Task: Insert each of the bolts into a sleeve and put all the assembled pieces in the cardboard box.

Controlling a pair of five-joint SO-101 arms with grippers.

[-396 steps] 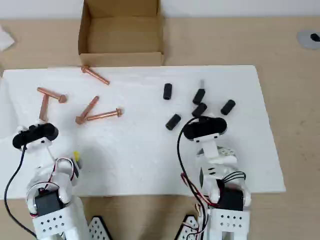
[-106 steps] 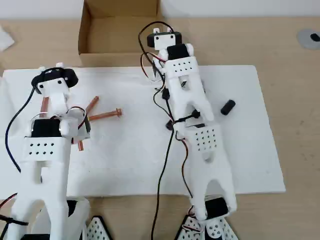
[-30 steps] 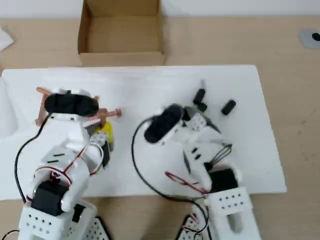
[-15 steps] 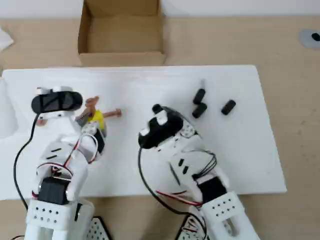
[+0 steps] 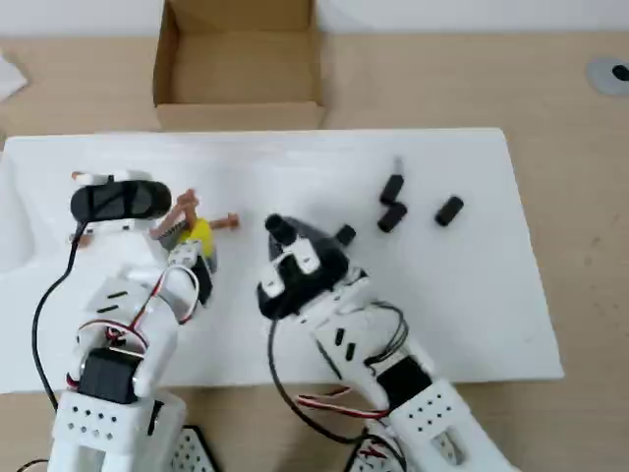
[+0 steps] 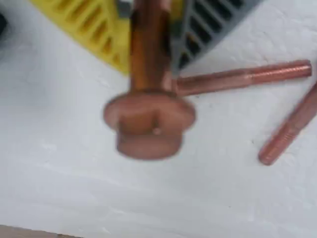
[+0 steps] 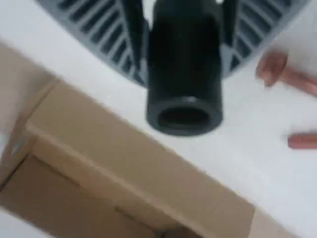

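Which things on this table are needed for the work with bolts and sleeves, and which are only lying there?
Needed for the work:
- held bolt
- held sleeve
- loose bolts
- loose sleeves
- cardboard box

Only lying there:
- grey disc at the table's corner
- white scrap at the opposite edge

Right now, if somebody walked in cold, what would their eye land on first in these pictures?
Probably the two loaded grippers over the white foam sheet: the left gripper shut on a copper bolt, head sticking out, the right gripper shut on a black sleeve with its bore showing. Then the open cardboard box past the sheet's far edge, and loose black sleeves on the sheet's right half.
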